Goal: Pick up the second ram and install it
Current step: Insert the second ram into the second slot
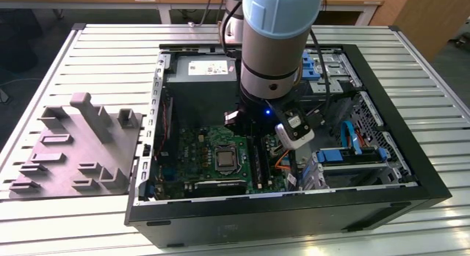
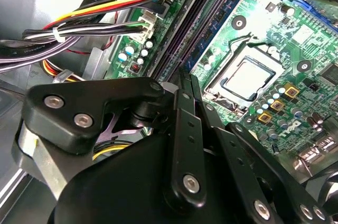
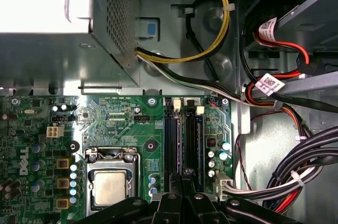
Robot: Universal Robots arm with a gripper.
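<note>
My arm [image 1: 279, 47] reaches down into the open computer case [image 1: 294, 212], above the green motherboard [image 1: 198, 151]. In the second wrist view the second ram [image 2: 224, 15], a dark blue board with black chips, stands on edge in the long socket line beside the processor socket [image 2: 248, 76]. My gripper [image 2: 185, 78] is shut at the stick's near end, its black linkage covering that end. In the first wrist view the gripper [image 3: 182, 179] sits over the two long black sockets [image 3: 191, 139], to one side of the processor socket [image 3: 108, 187].
The power supply box [image 3: 53, 23] and its yellow and black cables [image 3: 211, 39] lie beyond the sockets. Thick cable bundles [image 3: 296, 182] run on the other side of the sockets from the processor. Outside the case, a grey slotted fixture [image 1: 74, 151] lies at the exterior view's left. Blue drive brackets [image 1: 353, 151] sit at its right.
</note>
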